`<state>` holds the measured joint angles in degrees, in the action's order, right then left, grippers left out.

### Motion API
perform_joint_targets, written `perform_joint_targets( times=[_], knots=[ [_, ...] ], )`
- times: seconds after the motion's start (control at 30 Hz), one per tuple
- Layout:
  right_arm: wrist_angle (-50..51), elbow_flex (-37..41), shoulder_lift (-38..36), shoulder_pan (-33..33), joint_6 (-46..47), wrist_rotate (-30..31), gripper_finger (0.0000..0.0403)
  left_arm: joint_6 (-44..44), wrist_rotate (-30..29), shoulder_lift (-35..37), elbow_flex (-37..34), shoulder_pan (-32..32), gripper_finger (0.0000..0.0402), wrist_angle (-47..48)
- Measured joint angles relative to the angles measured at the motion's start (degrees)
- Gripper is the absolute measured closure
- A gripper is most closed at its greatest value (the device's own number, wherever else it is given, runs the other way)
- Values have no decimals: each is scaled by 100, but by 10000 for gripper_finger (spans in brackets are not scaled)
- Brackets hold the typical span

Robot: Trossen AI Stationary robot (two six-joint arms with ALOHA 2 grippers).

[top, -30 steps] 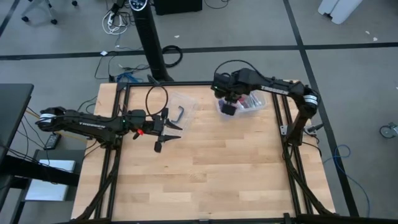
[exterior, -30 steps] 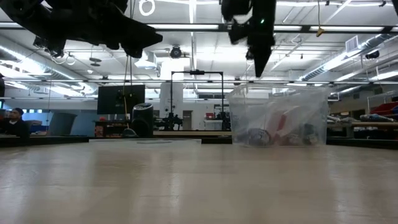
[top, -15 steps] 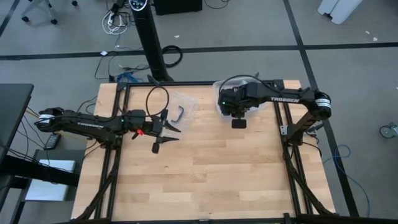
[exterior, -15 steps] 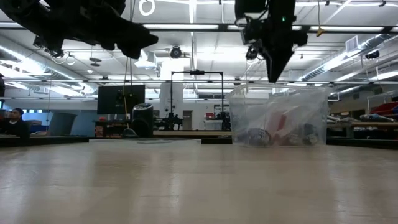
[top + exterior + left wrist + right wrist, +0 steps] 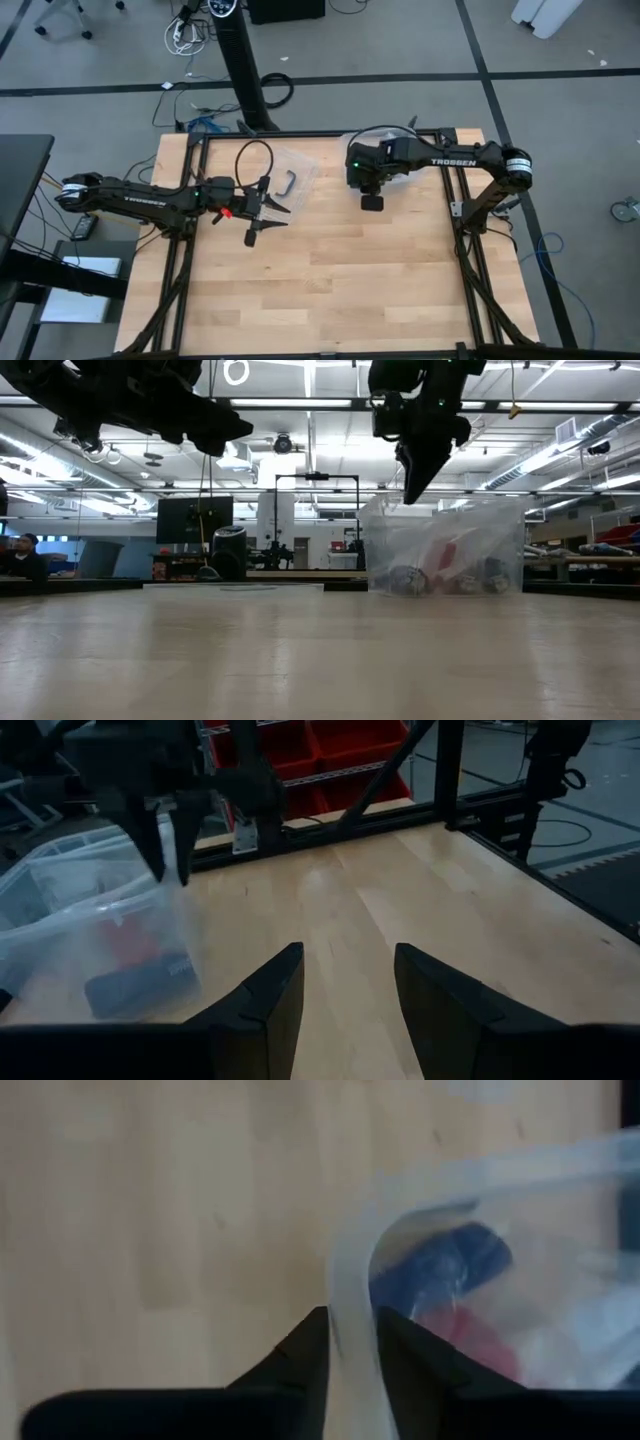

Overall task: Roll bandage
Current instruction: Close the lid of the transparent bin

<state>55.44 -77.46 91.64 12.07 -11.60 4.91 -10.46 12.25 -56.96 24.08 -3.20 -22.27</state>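
The bandage (image 5: 470, 1255) shows as a dark blue bundle inside a clear plastic container (image 5: 445, 545) at the far right part of the table (image 5: 330, 270); in the right wrist view it lies behind the container's translucent wall, just beside a red item (image 5: 480, 1335). In the low view the container's contents are a jumble of red, white and dark pieces, and the bandage cannot be picked out there.

The right gripper (image 5: 350, 1335) is at the container's near rim. Its two dark fingers stand narrowly apart with the thin plastic rim (image 5: 350, 1295) running down between them, so the gripper is pinching the container's edge. From above, most of the container is hidden under the right arm (image 5: 440, 158).

The left gripper (image 5: 345, 985) hovers above the left middle of the table, well apart from the container, its fingers spread with nothing between them. Near it, toward the table's far edge, lies a flat clear plastic bag (image 5: 290, 172) with a small dark bent object (image 5: 288, 185) on it.

Red storage bins (image 5: 320, 745) stand beyond the table's black frame (image 5: 445, 770).
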Motion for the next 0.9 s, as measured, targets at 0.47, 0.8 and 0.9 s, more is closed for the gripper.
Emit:
perform_joint_targets(
  times=[0.47, 0.8, 0.9],
  knots=[
    [-595, -423, 4, -457, 600, 302, 268, -259, -4, 636, 2, 38, 239, 942],
    [-664, -1155, -2, -759, 580, 437, 174, -318, -1279, 399, -4, 580, 239, 3018],
    [-755, -1160, 0, -822, 511, 439, 174, -390, -1985, 108, 15, 612, 239, 3003]
  ],
)
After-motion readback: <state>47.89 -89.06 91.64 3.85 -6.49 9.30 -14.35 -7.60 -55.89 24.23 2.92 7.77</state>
